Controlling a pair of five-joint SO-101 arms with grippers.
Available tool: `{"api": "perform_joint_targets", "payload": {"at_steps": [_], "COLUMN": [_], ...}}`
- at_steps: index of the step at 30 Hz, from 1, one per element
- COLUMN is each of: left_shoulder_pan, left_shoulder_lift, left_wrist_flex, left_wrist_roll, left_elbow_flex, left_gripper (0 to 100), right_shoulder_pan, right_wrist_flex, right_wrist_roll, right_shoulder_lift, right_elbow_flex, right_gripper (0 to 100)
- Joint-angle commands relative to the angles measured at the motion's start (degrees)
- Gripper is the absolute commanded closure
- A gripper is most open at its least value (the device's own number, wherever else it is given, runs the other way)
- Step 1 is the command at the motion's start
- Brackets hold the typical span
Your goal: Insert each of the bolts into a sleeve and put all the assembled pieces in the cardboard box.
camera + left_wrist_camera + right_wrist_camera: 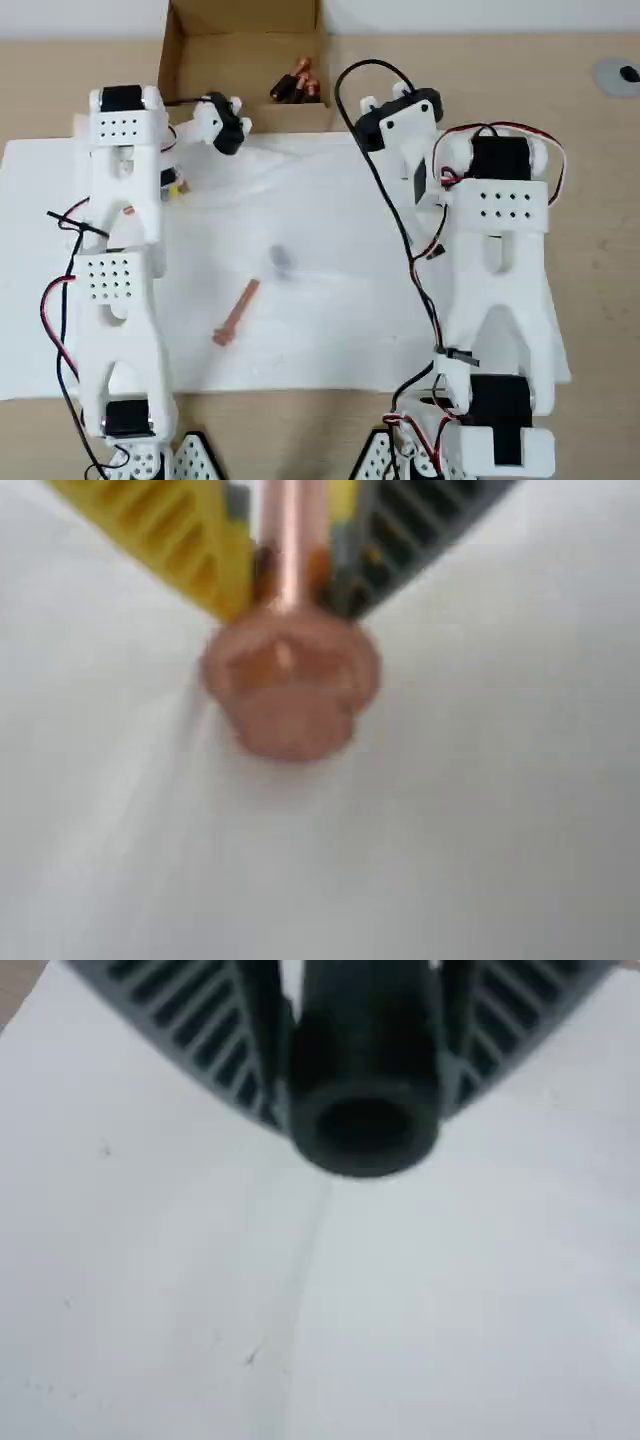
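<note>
Copper bolt (290, 695) part-hidden in left end effector (295, 575), black sleeve (365, 1110) half-hidden

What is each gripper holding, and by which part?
Left gripper clamps a copper bolt by its shank; right gripper clamps a dark sleeve by its sides.

No text, label, number or sign can be read on anything shown.
</note>
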Motion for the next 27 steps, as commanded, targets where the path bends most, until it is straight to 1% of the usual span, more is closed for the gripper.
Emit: {"api": "perform_joint_targets", "payload": {"at_steps": [1,10,13,21,24,27], "left_shoulder_pan": [-0.53,-0.35,-0.53,-0.26,-0.53,-0.62], "left_shoulder_lift": [-1.8,-5.14,-5.58,-5.05,-5.05,-4.18], "left_wrist_flex": [0.26,0.26,0.26,0.18,-0.18,-2.29], "left_wrist_roll": [0.7,2.46,2.81,2.46,2.46,2.55], "left_elbow_flex": [-5.45,-4.84,-2.81,2.29,3.78,5.1], "left_gripper": [96,95,93,92,88,85], "right_shoulder_pan": [-1.01,-1.01,-1.01,-1.01,-1.01,-1.01], "right_wrist_flex": [-0.18,-0.18,-0.09,-0.09,-0.09,-0.09], "right_wrist_roll": [-0.44,-0.26,-0.09,0.0,0.0,0.0], "right_shoulder_lift": [-2.95,-3.03,-3.03,-3.03,-3.03,-3.03], "right_elbow_flex": [-0.4,-0.4,-0.4,-0.4,-0.4,-0.4], "right_gripper": [98.8,98.8,98.8,98.8,98.8,98.8]}}
